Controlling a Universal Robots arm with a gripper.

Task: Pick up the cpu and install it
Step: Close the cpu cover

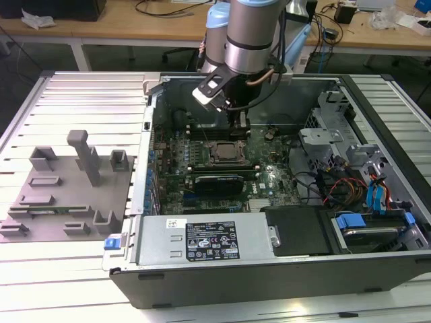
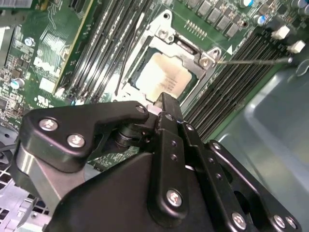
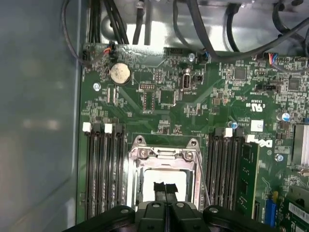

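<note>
The cpu (image 2: 163, 76) is a silvery-white square lying flat inside the metal-framed socket (image 2: 205, 59) on the green motherboard (image 3: 203, 96). In the first wrist view the cpu (image 3: 147, 180) shows pale within the socket frame (image 3: 164, 153). My gripper (image 3: 165, 189) hangs just above the cpu's edge, its two black fingers (image 2: 166, 104) pressed together with nothing between them. I cannot tell whether the tips touch the chip. In the exterior view the gripper (image 1: 244, 126) stands over the back edge of the socket (image 1: 225, 153) inside the open computer case.
Black memory slots (image 3: 104, 169) flank the socket on both sides. A thin metal lever (image 2: 251, 61) sticks out beside it. The case holds a power supply (image 1: 202, 243), drive cages (image 1: 330, 134) and cables (image 1: 337, 185). A grey fixture tray (image 1: 64, 192) lies at the exterior view's left.
</note>
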